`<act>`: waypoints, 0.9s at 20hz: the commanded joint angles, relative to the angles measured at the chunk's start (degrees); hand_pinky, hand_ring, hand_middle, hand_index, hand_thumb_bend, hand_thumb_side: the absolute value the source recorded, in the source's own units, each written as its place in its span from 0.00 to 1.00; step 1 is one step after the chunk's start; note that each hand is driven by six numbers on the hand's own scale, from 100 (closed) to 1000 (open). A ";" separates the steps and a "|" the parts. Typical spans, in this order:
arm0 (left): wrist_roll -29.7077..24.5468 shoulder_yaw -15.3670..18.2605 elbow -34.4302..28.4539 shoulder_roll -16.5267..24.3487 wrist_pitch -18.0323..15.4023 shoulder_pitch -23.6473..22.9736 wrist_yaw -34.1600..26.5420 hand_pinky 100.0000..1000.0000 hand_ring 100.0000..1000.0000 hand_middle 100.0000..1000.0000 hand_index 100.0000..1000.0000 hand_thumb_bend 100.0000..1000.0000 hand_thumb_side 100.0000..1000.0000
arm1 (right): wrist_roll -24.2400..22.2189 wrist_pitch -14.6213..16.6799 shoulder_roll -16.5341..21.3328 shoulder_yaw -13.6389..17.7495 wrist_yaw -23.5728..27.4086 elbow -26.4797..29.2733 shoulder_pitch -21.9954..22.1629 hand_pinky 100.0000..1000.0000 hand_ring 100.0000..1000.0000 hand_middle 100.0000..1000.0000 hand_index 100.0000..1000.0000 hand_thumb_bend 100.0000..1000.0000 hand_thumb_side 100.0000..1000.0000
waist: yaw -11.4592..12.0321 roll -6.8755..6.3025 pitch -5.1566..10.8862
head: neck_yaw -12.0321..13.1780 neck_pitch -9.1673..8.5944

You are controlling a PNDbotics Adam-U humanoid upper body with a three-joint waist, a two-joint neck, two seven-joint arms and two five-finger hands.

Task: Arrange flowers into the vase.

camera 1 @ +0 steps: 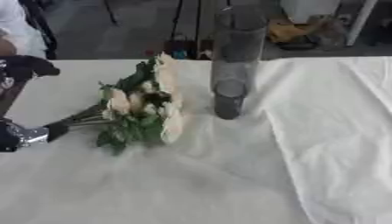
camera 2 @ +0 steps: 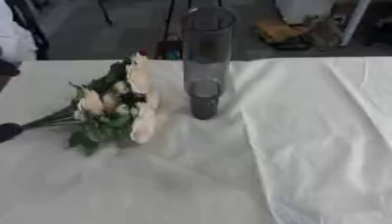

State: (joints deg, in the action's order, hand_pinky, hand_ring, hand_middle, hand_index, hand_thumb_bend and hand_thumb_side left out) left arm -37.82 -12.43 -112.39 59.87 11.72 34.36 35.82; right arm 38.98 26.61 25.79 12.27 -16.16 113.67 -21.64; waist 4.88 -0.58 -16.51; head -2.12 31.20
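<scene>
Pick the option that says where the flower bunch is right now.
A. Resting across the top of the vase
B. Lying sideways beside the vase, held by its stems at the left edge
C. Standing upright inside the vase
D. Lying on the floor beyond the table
B: the flower bunch lies sideways over the white table, left of the tall vase, with its stems running to the left hand at the view's left edge.

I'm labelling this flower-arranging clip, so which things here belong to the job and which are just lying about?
Belongs to the job:
- bouquet, cream blooms, lying on the table, stems in the left hand
- vase, tall, clear, upright, empty

Just lying about:
- white cloth over the table's right side
- yellow thing on the floor behind
</scene>
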 commanded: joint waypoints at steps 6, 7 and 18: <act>-2.27 -2.97 8.49 -1.74 0.03 6.74 1.60 0.80 0.89 0.97 1.00 0.43 0.85 | -0.18 0.46 1.10 -0.13 0.46 0.93 -0.43 0.83 0.84 0.75 0.85 0.00 1.00 | -0.63 -0.11 0.91 | 0.56 -0.01; -2.27 -3.25 9.65 -2.08 -0.19 7.38 1.98 0.80 0.89 0.96 1.00 0.43 0.86 | -0.22 0.47 1.09 -0.15 0.49 0.93 -0.43 0.83 0.84 0.75 0.85 0.00 1.00 | -0.73 -0.11 0.87 | 0.63 -0.08; -1.40 -5.52 23.94 -6.53 -3.07 12.41 7.23 0.80 0.90 0.97 1.00 0.47 0.83 | -0.61 0.69 0.96 -0.45 0.83 0.93 -0.76 0.83 0.84 0.75 0.85 0.00 1.00 | -1.31 0.15 0.01 | 1.16 -1.06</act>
State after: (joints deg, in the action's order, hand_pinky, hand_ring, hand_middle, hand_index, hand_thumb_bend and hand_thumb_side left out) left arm -39.40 -18.28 -89.57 52.53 9.15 45.61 42.26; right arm 38.25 26.89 25.79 11.81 -15.55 113.67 -21.68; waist 3.56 -0.45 -17.43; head -1.08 30.76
